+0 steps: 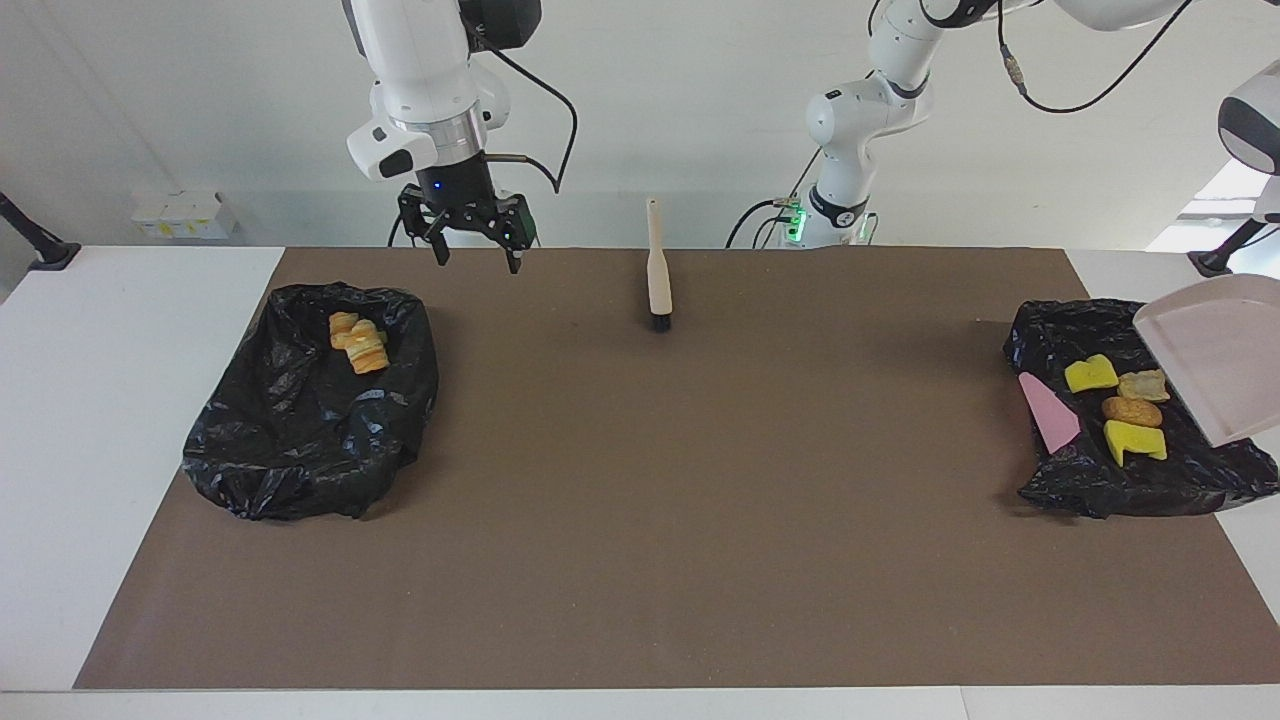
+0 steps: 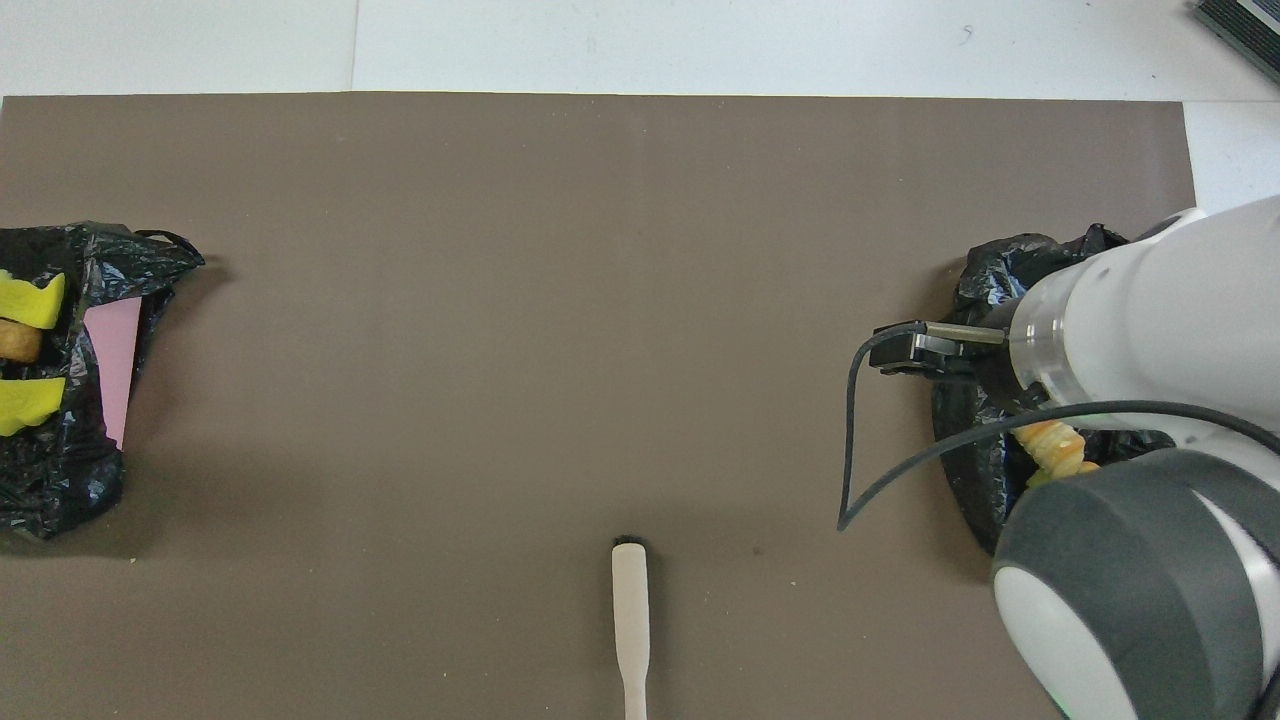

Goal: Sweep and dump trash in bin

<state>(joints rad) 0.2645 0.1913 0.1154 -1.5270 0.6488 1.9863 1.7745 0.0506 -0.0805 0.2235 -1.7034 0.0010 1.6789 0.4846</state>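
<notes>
Looking across the counter [image 1: 640, 560], I take the brush [image 1: 657, 270] as my landmark: it lies free near the robots' edge of the brown mat, bristles pointing away from them. My right end effector [image 1: 477, 262] hangs in the air with its fingers spread wide and nothing between them, toward the right arm's end from the brush, just beside the nearer rim of a black bin bag [image 1: 310, 405]. That bag holds a cluster of tan and yellow spongy chunks [image 1: 358, 342]. Well apart from the brush, at the left arm's end, a second black bin bag [image 1: 1120, 450] holds four pieces of trash [image 1: 1115, 405]: two bright yellow, two tan or orange-brown. A flat pink piece [image 1: 1047, 412] leans on that bag's rim on the side toward the brush. A pale pink dustpan [image 1: 1215, 355] is tilted over this bag, its pan bare. My left end effector lies outside both views, and I read it as closed; I cannot see what it grips.
</notes>
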